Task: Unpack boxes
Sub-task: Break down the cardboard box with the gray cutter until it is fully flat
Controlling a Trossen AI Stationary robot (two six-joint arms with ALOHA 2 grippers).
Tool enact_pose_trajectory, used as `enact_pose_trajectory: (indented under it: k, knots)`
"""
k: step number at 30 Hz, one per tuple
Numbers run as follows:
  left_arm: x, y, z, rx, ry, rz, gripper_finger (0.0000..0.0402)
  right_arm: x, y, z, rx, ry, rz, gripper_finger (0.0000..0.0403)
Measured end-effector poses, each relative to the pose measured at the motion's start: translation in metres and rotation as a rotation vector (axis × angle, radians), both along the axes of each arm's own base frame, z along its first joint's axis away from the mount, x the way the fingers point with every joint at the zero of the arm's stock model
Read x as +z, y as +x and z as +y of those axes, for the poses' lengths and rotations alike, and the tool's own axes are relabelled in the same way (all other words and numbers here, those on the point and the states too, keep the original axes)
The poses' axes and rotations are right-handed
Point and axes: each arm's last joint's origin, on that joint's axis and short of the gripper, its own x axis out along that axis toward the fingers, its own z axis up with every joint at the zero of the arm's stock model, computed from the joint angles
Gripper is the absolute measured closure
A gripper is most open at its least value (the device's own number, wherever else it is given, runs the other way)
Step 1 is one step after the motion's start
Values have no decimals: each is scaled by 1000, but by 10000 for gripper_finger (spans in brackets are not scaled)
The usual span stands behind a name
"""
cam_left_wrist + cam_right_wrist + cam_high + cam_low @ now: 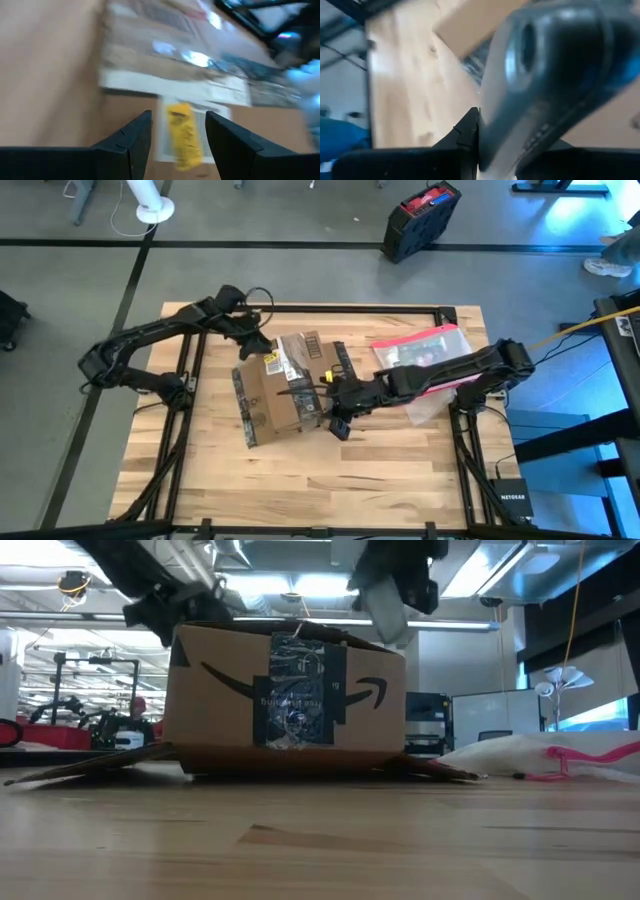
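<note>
The brown cardboard box (275, 395) stands mid-table with black tape and the smile-arrow print facing the near edge (290, 690). Its flaps lie flat on the wood. My left gripper (262, 348) hovers open at the box's far left corner. In the left wrist view its fingers (177, 116) frame a white label with a yellow sticker (182, 135). My right gripper (335, 395) is over the box's right side, shut on a grey tool (545, 65) with a round hole. My right gripper pinches the grey tool near its end (495, 150) between its two fingers, slanting down from the table's right. The tool juts out beyond the fingertips, lifted clear of the table (385, 610). I cannot tell whether it touches the box.
A clear pouch with a pink-red edge (425, 350) lies on the table's far right, under my right arm. A black and red case (420, 220) stands on the floor beyond the table. The near half of the wooden table (300, 490) is bare wood.
</note>
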Motion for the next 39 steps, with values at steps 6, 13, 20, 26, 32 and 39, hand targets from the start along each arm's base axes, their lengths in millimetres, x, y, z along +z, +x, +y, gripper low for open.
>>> enact_pose_trajectory:
  k: [6, 13, 20, 26, 32, 39]
  knots:
    - [-18, 7, -8, -122, -227, 9, 227, -12, -8, -4, -42, -76, 132, 331]
    - [-15, -3, -31, -196, -347, 96, 227, -17, -19, -8, -47, -147, 257, 331]
    - [-6, -5, -66, -298, -437, 187, 227, -17, -16, -28, -58, -224, 252, 331]
    - [0, 3, -92, -363, -478, 242, 227, -12, -5, -64, -90, -256, 176, 331]
    - [2, 10, -114, -435, -502, 285, 227, -16, 3, -99, -118, -271, 148, 331]
    - [3, 13, -123, -415, -468, 329, 227, -21, 14, -120, -126, -238, 74, 331]
